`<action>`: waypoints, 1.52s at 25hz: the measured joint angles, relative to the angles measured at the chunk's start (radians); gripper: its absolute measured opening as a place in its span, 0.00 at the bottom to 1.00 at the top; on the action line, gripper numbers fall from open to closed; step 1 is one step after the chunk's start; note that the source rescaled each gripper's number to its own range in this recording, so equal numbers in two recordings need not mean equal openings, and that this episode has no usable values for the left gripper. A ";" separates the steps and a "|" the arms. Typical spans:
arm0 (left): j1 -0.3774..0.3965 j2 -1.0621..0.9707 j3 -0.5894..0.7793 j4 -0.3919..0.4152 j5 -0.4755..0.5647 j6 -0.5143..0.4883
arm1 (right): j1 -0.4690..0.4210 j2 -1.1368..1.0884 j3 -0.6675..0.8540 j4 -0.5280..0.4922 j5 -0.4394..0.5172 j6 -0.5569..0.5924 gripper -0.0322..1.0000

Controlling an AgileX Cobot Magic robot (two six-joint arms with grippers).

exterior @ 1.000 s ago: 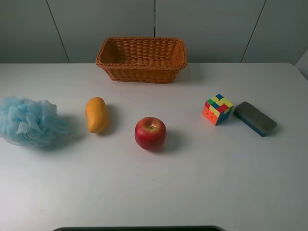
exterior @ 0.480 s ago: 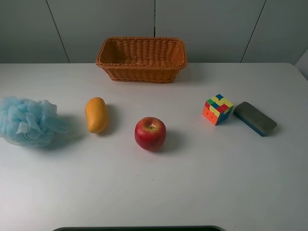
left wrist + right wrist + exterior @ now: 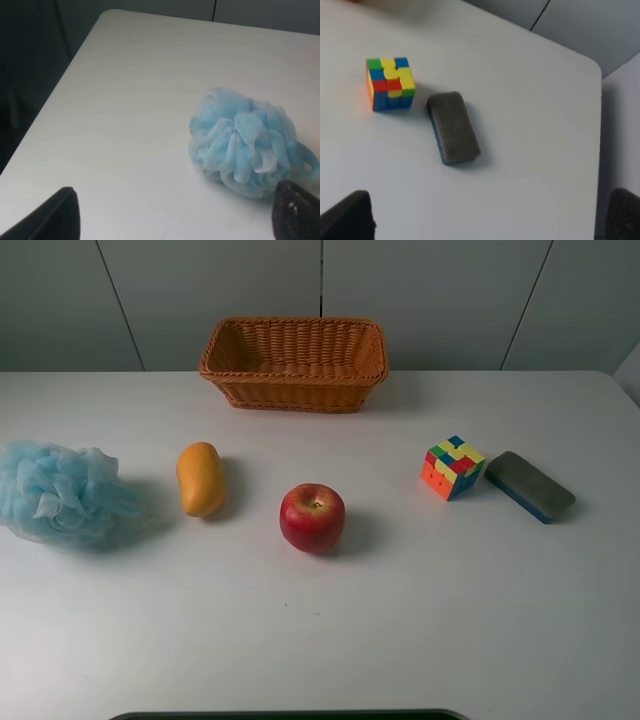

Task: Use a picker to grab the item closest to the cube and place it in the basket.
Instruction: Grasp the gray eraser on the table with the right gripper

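A multicoloured cube sits on the white table at the right; it also shows in the right wrist view. A grey eraser with a blue base lies just right of it, the nearest item, also in the right wrist view. The wicker basket stands empty at the back centre. My right gripper is open and empty, hovering short of the eraser. My left gripper is open and empty, near a blue bath pouf. Neither gripper shows in the exterior high view.
A red apple sits mid-table, a mango to its left, and the blue pouf at the far left. The table's right edge runs close beyond the eraser.
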 joint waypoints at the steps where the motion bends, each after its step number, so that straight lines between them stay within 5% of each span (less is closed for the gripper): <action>1: 0.000 0.000 0.000 0.000 0.000 0.000 | 0.009 0.084 -0.038 0.007 0.002 -0.025 0.99; 6: 0.000 0.000 0.000 0.000 0.000 0.000 | 0.088 0.446 -0.162 0.022 -0.004 -0.099 0.99; 14: 0.000 0.000 0.000 0.000 0.000 0.000 | 0.098 0.840 -0.183 0.022 -0.107 -0.137 0.99; 38: 0.000 0.000 0.000 0.000 0.004 -0.004 | -0.081 1.299 -0.185 0.132 -0.419 -0.264 0.99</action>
